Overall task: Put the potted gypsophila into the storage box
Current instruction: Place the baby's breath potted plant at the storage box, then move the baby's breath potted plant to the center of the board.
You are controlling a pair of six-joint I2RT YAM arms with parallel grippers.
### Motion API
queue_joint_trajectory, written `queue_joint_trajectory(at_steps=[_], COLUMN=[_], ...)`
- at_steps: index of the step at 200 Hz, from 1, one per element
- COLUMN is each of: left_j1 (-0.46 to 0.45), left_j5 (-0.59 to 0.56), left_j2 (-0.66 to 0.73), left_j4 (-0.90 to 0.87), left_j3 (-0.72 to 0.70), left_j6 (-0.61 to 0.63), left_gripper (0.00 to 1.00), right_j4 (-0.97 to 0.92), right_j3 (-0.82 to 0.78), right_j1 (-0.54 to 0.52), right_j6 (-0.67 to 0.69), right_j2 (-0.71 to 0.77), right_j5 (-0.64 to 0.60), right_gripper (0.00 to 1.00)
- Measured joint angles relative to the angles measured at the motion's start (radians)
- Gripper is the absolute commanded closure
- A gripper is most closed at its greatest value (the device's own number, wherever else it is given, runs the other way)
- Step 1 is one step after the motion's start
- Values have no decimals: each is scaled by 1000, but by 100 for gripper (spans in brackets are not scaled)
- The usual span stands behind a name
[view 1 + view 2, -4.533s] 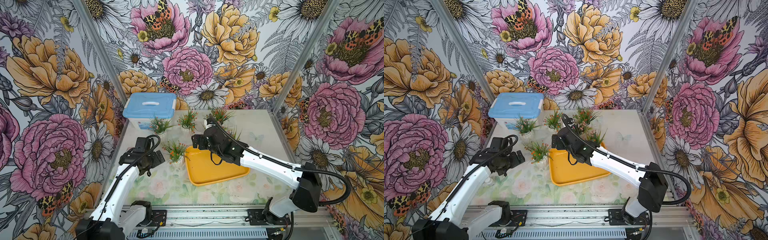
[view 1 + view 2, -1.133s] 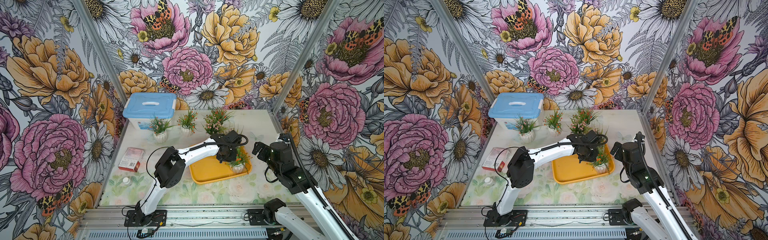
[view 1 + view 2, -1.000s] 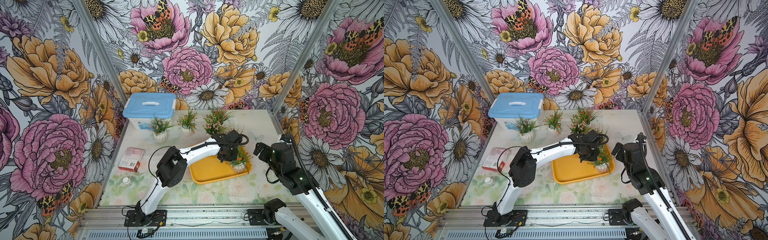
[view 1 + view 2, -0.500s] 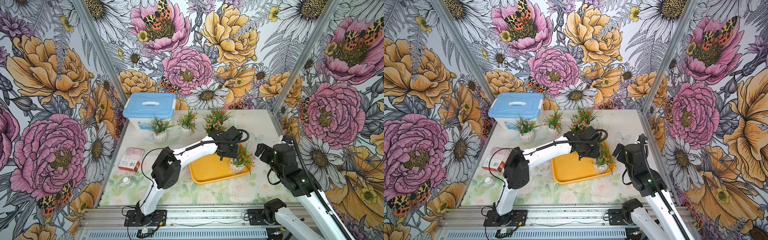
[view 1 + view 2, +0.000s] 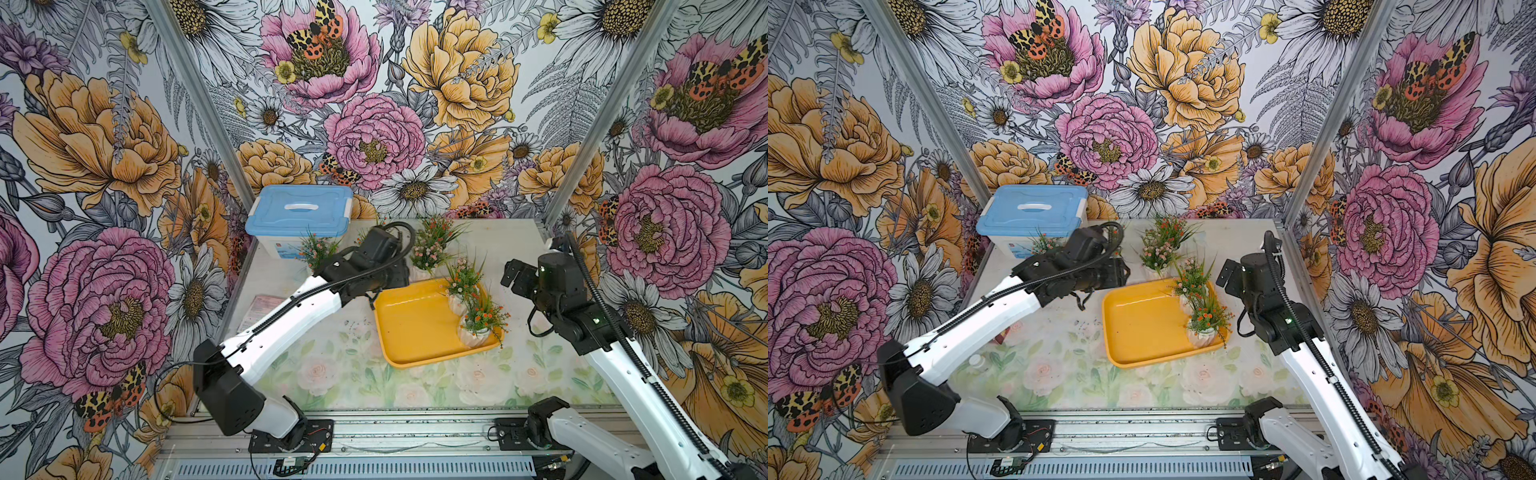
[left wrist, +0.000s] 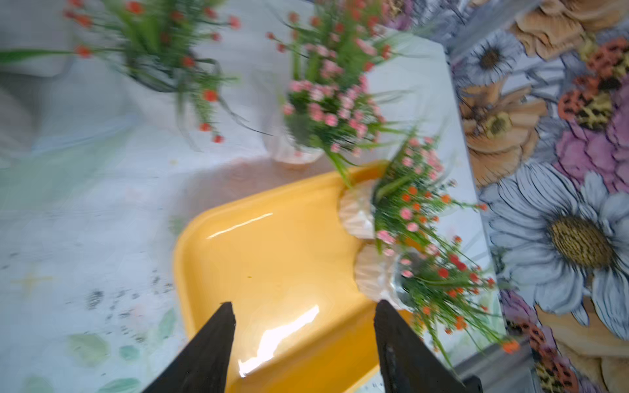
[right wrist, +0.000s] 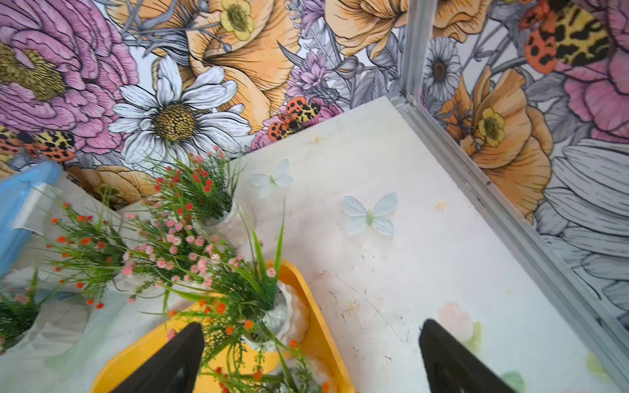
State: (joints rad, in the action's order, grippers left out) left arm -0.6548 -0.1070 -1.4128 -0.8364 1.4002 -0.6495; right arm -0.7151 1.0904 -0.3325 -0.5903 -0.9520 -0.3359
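Observation:
The yellow storage box (image 5: 411, 328) (image 5: 1138, 328) lies mid-table. Two potted gypsophila stand along its right side, one at the far corner (image 5: 461, 284) and one nearer (image 5: 480, 324); both show in the left wrist view (image 6: 357, 214) (image 6: 371, 272). Behind the box, on the table, stand a pink one (image 5: 426, 253) and an orange-red one (image 5: 440, 228), with another (image 5: 316, 249) by the bin. My left gripper (image 6: 305, 304) is open and empty, above the box's far left corner (image 5: 390, 278). My right gripper (image 7: 313, 325) hangs open and empty to the right of the box (image 5: 513, 274).
A white bin with a light-blue lid (image 5: 299, 212) stands at the back left. A small pink box (image 5: 259, 305) lies by the left wall, partly under my left arm. A small white bottle (image 5: 974, 361) sits front left. Patterned walls close in three sides.
My left gripper opened, let go of the nearer pot in the box, and drew back leftward to the box's far left corner. The right arm barely moved.

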Motion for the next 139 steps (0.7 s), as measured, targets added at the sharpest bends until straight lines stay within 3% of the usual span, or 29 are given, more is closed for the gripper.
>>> queue_joint_trajectory(at_steps=[33,60,93,139], left_j1=[278,453,574,646], left_j5=[-11,-10,1,66], left_j2=[149,203,127,-98], left_j4=[-5,-19,-19,31], left_j3=[-190,-272,-278,-253], left_j6=[-3,-2,13,21], left_gripper=[33,32,33,41], right_j4=[102,198,305,389], right_j3=[75,164,277,374], right_j1=[-100,-202,-282,-321], right_j6=[18,42,77,95], right_j2=[-125,-276,-463,-615], right_j5=[8,11,26,51], right_gripper=[3,3,3,3])
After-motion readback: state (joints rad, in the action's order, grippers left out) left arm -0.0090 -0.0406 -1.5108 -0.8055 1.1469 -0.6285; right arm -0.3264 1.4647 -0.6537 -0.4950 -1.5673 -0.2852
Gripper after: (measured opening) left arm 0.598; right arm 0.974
